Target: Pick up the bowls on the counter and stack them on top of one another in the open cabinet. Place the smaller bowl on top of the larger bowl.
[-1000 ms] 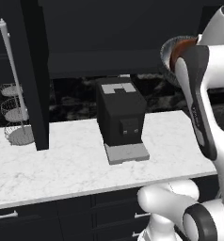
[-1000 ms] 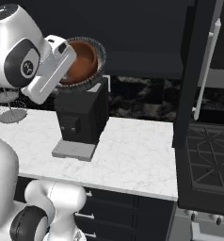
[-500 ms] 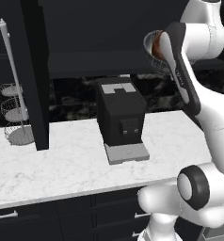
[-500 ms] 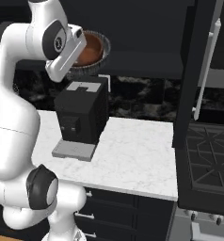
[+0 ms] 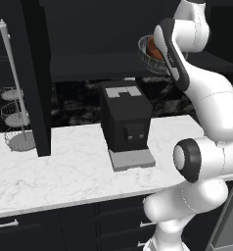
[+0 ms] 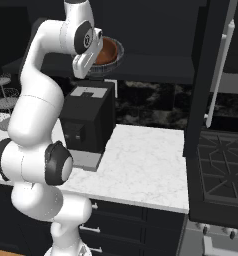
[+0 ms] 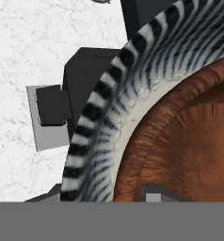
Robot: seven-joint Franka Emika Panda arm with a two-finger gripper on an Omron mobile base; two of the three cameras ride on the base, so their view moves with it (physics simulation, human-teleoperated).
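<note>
My gripper (image 6: pixel 98 59) is shut on the rim of the stacked bowls and holds them high above the black machine (image 6: pixel 88 120), level with the open cabinet's dark shelf (image 6: pixel 156 70). In the left base view the bowls peek out from behind my forearm, just in front of the shelf (image 5: pixel 89 66). Seen from the hand, a smaller reddish-brown bowl sits inside a larger striped grey one, with the machine (image 7: pixel 85 89) and the white counter (image 7: pixel 34 42) far below. Two bowls show.
The black machine (image 5: pixel 124 120) stands mid-counter (image 5: pixel 64 171). A black upright panel (image 5: pixel 37 73) and wire tiered baskets (image 5: pixel 15 117) on a white pole are to the left. A stove (image 6: pixel 226 170) and a tall black door with a silver handle (image 6: pixel 218 75) lie to the right.
The arm has stretched up and away from the base, carrying the bowls from beside its own body to a spot in front of the cabinet shelf above the machine.
</note>
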